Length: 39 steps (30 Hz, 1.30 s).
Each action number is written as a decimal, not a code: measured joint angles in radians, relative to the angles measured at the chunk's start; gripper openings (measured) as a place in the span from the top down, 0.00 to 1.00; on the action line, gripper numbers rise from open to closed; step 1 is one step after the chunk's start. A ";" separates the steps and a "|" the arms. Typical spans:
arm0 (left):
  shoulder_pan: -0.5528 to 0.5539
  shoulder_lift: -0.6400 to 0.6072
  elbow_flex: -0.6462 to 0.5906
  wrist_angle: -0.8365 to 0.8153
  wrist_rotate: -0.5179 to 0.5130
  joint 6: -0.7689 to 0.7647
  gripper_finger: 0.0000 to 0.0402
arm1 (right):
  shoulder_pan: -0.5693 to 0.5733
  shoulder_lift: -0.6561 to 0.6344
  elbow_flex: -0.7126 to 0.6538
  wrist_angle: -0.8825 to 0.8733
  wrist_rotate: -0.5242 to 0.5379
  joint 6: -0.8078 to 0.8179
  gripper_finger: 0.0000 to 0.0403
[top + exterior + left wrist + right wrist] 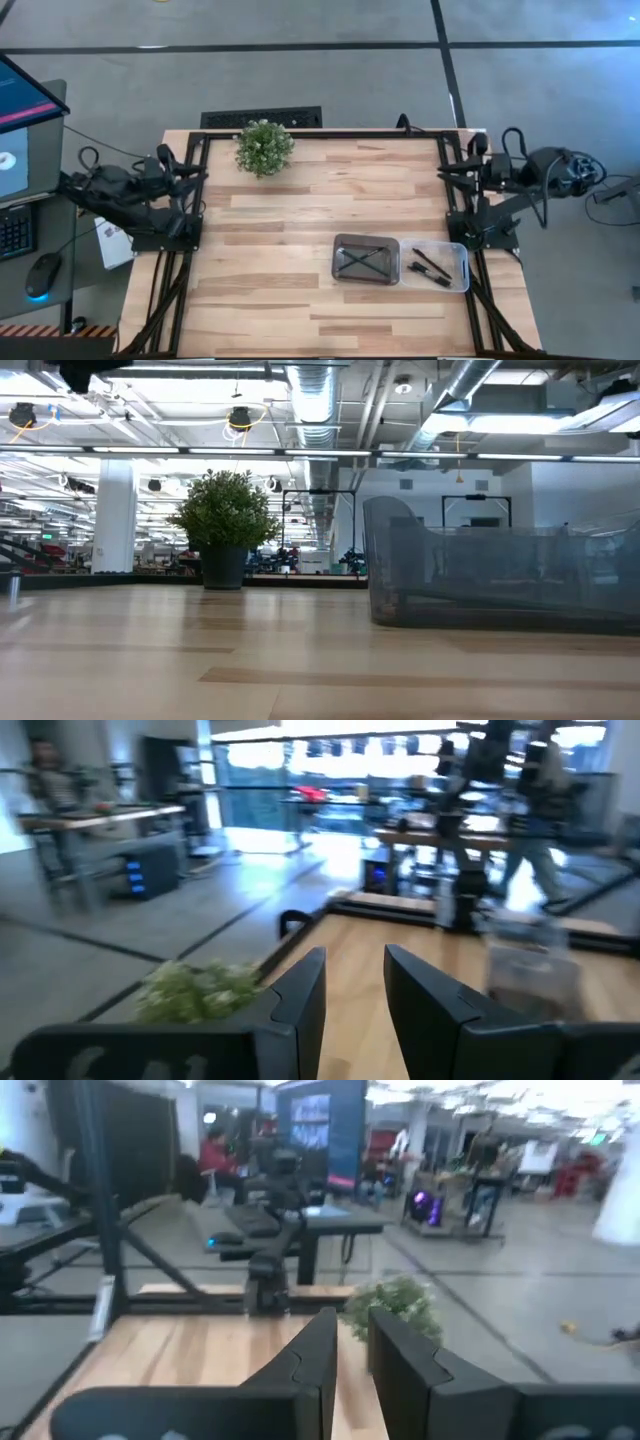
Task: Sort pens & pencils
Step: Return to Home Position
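Two thin pencils (362, 262) lie crossed in the dark plastic tray (338, 258) on the table's near right part. Black pens (430, 267) lie in the clear plastic tray (462, 250) just right of it. My left gripper (190, 175) is folded back at the table's left edge and is open (355, 995), pointing across the table. My right gripper (450, 170) waits at the right edge and is open by a narrow gap (352, 1345). Neither gripper is near the trays. In the low view the dark tray (500, 580) fills the right side.
A small potted plant (264, 147) stands near the far edge, left of the middle, also in the low view (225, 520). Black frame rails (320, 134) run along the far edge and both sides. Bare wood (270, 260) spreads left of the trays.
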 joint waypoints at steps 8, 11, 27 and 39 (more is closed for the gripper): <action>0.000 -0.013 -0.093 0.084 -0.283 -0.009 0.76 | -0.001 -0.133 -0.212 0.181 0.408 -0.096 0.80; 0.000 -0.013 -0.120 0.087 -0.345 -0.004 0.76 | -0.001 -0.174 -0.268 0.228 0.411 -0.138 0.80; 0.000 -0.013 -0.243 0.327 0.177 0.129 0.76 | 0.000 -0.403 -0.463 0.265 0.249 -0.130 0.80; 0.066 -0.013 -0.407 0.454 0.180 0.122 0.76 | -0.001 -0.404 -0.590 0.331 0.171 -0.080 0.80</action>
